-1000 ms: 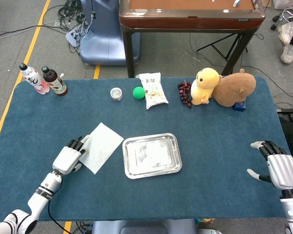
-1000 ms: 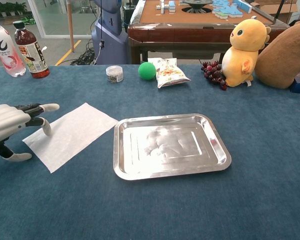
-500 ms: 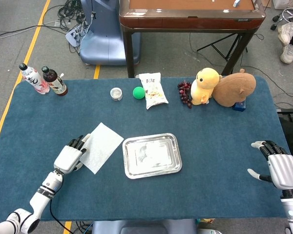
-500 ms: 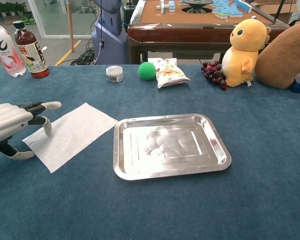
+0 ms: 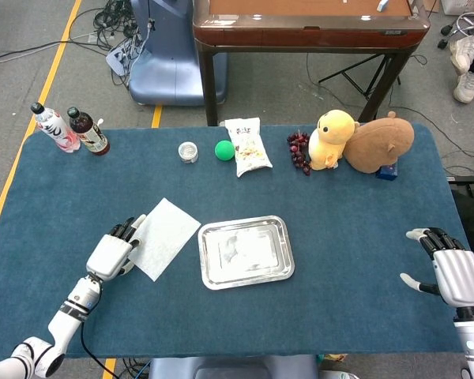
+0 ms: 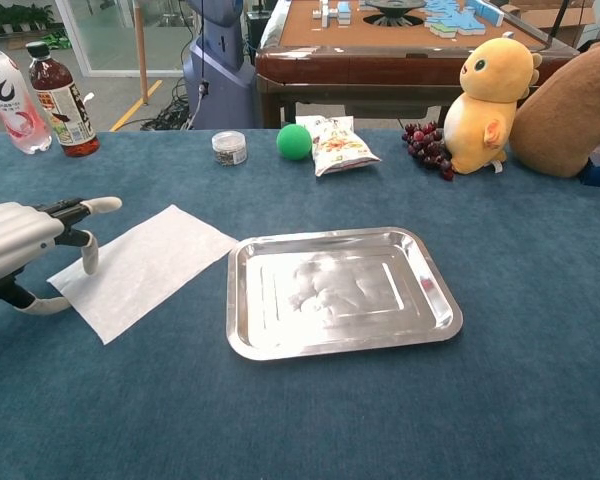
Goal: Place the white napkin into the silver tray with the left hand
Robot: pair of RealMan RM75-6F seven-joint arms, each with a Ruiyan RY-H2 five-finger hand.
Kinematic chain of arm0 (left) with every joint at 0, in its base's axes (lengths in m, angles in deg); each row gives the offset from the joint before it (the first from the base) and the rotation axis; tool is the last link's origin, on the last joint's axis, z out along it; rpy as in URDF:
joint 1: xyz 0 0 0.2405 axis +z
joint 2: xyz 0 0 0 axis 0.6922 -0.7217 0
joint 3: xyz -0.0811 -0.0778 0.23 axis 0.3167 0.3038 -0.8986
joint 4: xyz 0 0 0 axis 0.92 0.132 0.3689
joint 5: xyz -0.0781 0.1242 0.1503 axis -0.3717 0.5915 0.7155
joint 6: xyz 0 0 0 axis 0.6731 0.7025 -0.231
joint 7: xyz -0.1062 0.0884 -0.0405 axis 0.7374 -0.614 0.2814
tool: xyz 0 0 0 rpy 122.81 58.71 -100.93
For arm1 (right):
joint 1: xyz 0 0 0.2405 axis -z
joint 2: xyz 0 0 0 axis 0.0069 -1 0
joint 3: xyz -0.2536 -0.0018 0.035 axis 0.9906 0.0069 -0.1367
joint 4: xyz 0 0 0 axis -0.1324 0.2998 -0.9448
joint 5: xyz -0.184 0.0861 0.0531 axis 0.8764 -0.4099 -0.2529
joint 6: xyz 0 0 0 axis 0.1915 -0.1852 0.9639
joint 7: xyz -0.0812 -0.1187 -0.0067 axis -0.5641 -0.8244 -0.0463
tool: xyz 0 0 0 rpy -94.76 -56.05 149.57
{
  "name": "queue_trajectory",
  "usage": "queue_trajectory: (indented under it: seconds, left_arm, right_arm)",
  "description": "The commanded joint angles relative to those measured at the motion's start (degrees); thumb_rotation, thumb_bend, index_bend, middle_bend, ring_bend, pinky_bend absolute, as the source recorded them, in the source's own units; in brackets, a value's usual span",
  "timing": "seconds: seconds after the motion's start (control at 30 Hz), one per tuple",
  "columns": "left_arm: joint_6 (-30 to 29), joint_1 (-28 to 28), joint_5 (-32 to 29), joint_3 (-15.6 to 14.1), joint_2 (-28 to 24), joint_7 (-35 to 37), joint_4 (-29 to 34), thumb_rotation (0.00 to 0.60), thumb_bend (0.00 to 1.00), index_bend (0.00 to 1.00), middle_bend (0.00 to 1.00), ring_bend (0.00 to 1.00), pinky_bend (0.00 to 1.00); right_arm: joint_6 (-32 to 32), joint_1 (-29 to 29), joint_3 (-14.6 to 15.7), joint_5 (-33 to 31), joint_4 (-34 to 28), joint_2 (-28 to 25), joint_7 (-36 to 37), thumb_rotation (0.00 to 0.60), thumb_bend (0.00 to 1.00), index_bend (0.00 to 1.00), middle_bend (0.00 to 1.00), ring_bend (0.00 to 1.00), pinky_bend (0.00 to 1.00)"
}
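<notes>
The white napkin (image 5: 163,236) (image 6: 140,265) lies flat on the blue table, just left of the silver tray (image 5: 211,278) (image 6: 435,327), which has nothing in it. My left hand (image 5: 111,253) (image 6: 20,240) hovers over the napkin's left corner with its fingers apart and stretched toward it; one fingertip points down over the napkin's edge, and I cannot tell if it touches. It holds nothing. My right hand (image 5: 450,271) stays at the table's right edge, fingers spread, holding nothing.
Along the back edge stand two bottles (image 5: 69,129), a small jar (image 5: 188,151), a green ball (image 5: 223,150), a snack bag (image 5: 246,145), grapes (image 5: 299,150), a yellow plush (image 5: 330,139) and a brown plush (image 5: 379,140). A wooden table (image 5: 300,24) stands behind.
My left hand has crept slightly forward over the napkin's left corner. The napkin, tray and right hand have not moved.
</notes>
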Motion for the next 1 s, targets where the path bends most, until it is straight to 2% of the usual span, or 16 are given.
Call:
queue_trajectory:
  seconds: [0.03,0.37,0.7,0.83,1.0]
  left_arm:
    - [-0.09,0.03,-0.09,0.05,0.19,0.28,-0.28,0.6,0.23,0.48,0.0,0.0,0.2]
    - [-0.59,0.05,0.07,-0.04,0.81,1.44,-1.58,0.6,0.25,0.52,0.0,0.0,0.21]
    - [-0.91,0.1,0.08,-0.08,1.19,2.25,-2.61,0.6,0.32,0.55,0.0,0.0,0.21]
    - [-1.01,0.11,0.15,-0.17,1.26,2.18,-2.76,0.6,0.4,0.56,0.0,0.0,0.21]
    - [-1.45,0.15,0.3,-0.18,1.29,2.68,-2.88,0.6,0.4,0.56,0.0,0.0,0.21]
  right_arm:
    - [-0.04,0.02,-0.01,0.01,-0.01,-0.01,0.03,0.6,0.05,0.28,0.28,0.18,0.29]
    - [0.03,-0.01,-0.02,-0.04,0.03,0.0,0.03,0.6,0.05,0.28,0.28,0.18,0.29]
    - [0.02,-0.02,-0.06,-0.06,0.03,-0.02,0.09,0.6,0.05,0.28,0.28,0.18,0.29]
    - [0.02,-0.01,-0.06,-0.09,0.02,-0.03,0.1,0.6,0.05,0.28,0.28,0.18,0.29]
    - [0.01,-0.01,-0.1,-0.13,-0.02,-0.04,0.13,0.6,0.05,0.27,0.28,0.18,0.29]
